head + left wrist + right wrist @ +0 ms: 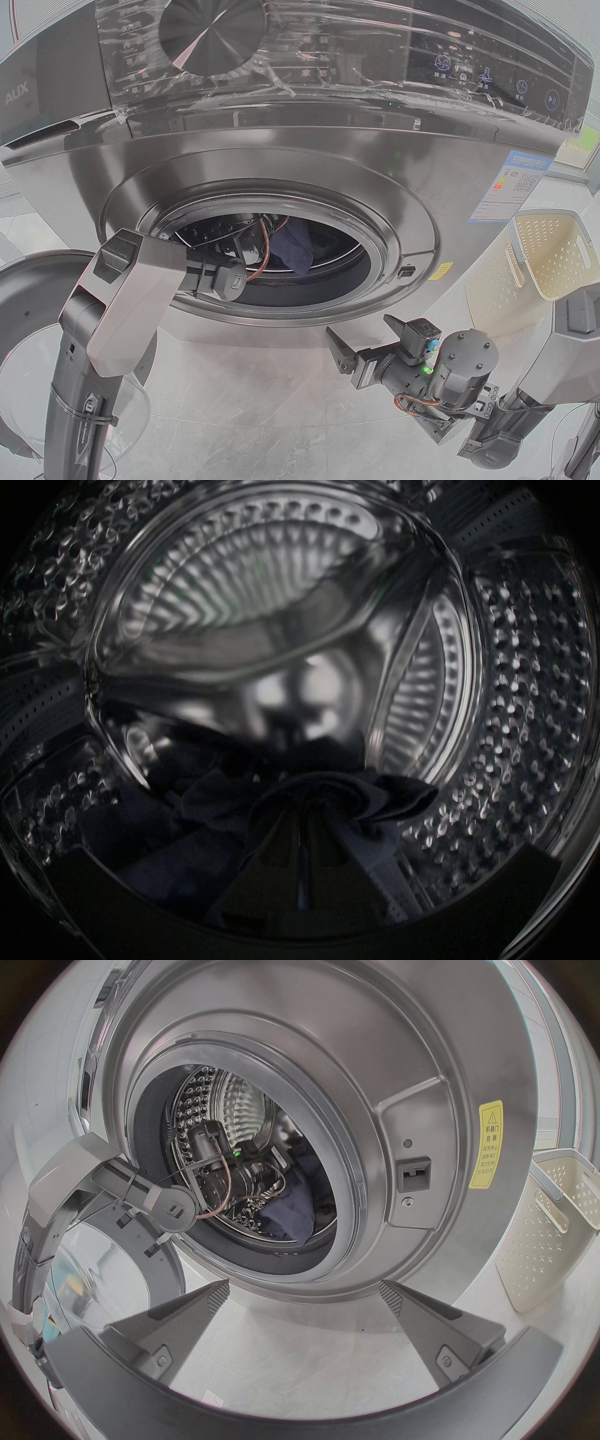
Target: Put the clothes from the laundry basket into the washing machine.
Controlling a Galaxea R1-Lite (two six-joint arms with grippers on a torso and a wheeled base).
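Loading partly done, by the look of it: dark blue garment (294, 245) already past the opening of the washing machine (387, 181), hanging inside the drum (531, 686) from the left gripper (304, 814), clenched on a bunch of the cloth and not yet letting go. Left to do: release, draw the arm out, fetch whatever remains. Laundry basket (553, 262) on the floor at the right, near the machine, with no clothes on the part of its inside facing the head camera; possibly the last piece, though cannot tell for the hidden part. Right gripper (358, 326) released, jaws spread, holding nothing, low in front of the machine. From the left wrist: the pinch itself, plus dark folds low at the drum's near rim, same piece or another, cannot tell. From the head: the basket's inside. From the right wrist: the open door (94, 1272) at the left and the garment's hang seen from below.
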